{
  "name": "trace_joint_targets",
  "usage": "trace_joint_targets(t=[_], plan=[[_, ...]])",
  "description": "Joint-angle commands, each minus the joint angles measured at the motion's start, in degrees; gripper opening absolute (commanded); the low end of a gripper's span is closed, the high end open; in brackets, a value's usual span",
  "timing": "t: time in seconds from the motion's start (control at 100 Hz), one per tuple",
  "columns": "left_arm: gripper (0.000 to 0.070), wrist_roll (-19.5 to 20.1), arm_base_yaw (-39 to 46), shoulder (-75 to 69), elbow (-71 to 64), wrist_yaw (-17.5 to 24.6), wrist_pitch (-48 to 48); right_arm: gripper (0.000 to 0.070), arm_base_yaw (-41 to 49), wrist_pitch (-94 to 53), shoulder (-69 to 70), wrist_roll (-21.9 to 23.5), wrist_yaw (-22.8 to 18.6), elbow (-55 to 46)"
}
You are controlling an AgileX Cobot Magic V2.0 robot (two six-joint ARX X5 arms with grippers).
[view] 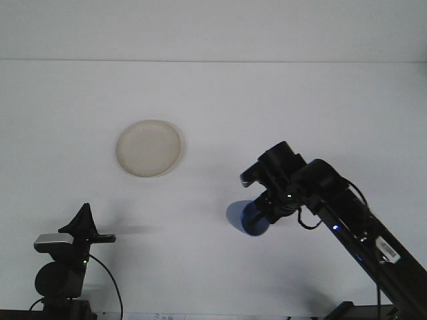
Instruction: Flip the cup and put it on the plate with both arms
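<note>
Blue cup [241,217] held tilted above table; cream plate [148,148] lies empty.
</note>
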Motion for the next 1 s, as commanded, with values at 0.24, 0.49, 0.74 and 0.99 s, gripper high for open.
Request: trace_joint_targets(t=[0.24,0.49,0.74,0.99], plan=[[0.0012,-0.1,0.1,-0.1,-1.0,-0.1,0.6,0.0000,11.5,-1.7,12.8,-1.0,1.5,8.4],[0.0012,-0.1,0.1,-0.1,-1.0,-0.1,0.6,0.0000,12.8,-1.8,16.7,-1.1,1.8,8.7],[0.0012,-0.1,0.1,-0.1,-1.0,-0.1,0.6,0.0000,11.6,-1.8,16.7,-1.7,3.1,8.7],[0.0012,-0.1,0.1,-0.1,-1.0,-0.1,0.5,0.0000,10.0,-1.8,16.7,-3.3,3.1,8.7]])
